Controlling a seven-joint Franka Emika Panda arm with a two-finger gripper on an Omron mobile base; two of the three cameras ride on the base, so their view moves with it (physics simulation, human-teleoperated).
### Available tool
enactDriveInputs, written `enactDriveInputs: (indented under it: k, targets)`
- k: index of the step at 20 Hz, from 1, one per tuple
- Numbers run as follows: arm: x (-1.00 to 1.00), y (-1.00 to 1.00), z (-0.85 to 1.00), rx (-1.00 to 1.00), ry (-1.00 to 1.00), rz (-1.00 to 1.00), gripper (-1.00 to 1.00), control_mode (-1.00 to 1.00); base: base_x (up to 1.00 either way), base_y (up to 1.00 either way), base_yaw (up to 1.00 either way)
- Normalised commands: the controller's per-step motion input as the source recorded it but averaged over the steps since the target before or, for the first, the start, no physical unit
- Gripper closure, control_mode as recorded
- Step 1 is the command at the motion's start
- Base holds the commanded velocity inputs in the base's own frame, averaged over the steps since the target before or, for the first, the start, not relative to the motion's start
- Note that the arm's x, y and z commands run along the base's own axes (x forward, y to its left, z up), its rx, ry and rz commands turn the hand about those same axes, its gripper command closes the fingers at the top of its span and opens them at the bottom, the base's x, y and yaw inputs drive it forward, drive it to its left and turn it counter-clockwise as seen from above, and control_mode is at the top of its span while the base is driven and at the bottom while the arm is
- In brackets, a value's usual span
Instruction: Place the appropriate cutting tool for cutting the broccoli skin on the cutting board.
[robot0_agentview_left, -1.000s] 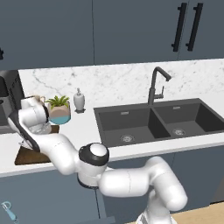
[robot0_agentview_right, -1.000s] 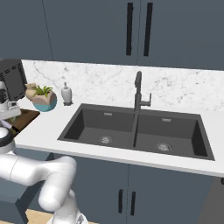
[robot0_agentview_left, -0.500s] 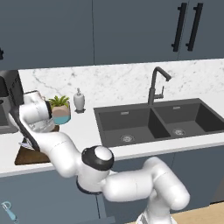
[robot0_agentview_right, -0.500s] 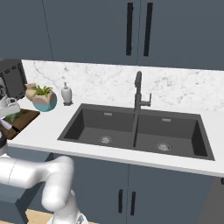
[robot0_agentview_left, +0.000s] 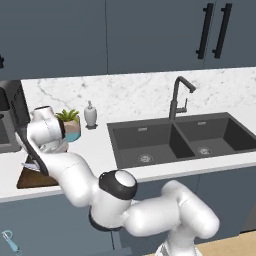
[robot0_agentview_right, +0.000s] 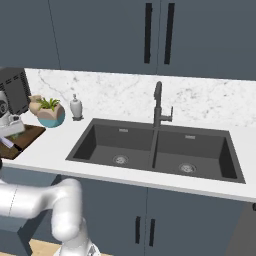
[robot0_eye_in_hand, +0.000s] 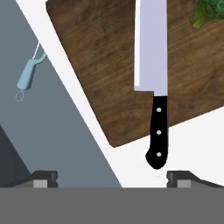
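The knife (robot0_eye_in_hand: 152, 83) lies flat on the cutting board (robot0_eye_in_hand: 109, 74), silver blade running toward 12 o'clock in the hand view and black handle reaching past the board's near edge onto the white counter (robot0_eye_in_hand: 192, 144). Compared with a second ago, the arm's wrist has shifted a little to the right in the left base view, while sink (robot0_agentview_left: 177, 140), faucet (robot0_agentview_left: 176, 97) and potted plant (robot0_agentview_left: 70, 125) sit unchanged. The gripper (robot0_eye_in_hand: 111, 177) hangs above with its jaws spread wide and nothing between them; the knife's handle end sits just beyond the fingertips at about 1 o'clock, apart from both. The broccoli (robot0_eye_in_hand: 209, 12) rests on the board at 2 o'clock from the blade. A light-blue peeler (robot0_eye_in_hand: 29, 72) lies below the counter at 10 o'clock.
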Motion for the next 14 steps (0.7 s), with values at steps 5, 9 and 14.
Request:
enactDriveInputs:
  k: [5, 9, 14]
  targets:
    - [-0.26, -0.45, 0.00, 0.07, -0.01, 0.00, -1.00, -1.00, 0.00, 0.00, 0.00]
    - [-0.22, -0.33, 0.00, 0.04, 0.00, 0.00, -1.00, -1.00, 0.00, 0.00, 0.00]
    - [-0.19, -0.31, 0.00, 0.04, 0.00, 0.00, -1.00, -1.00, 0.00, 0.00, 0.00]
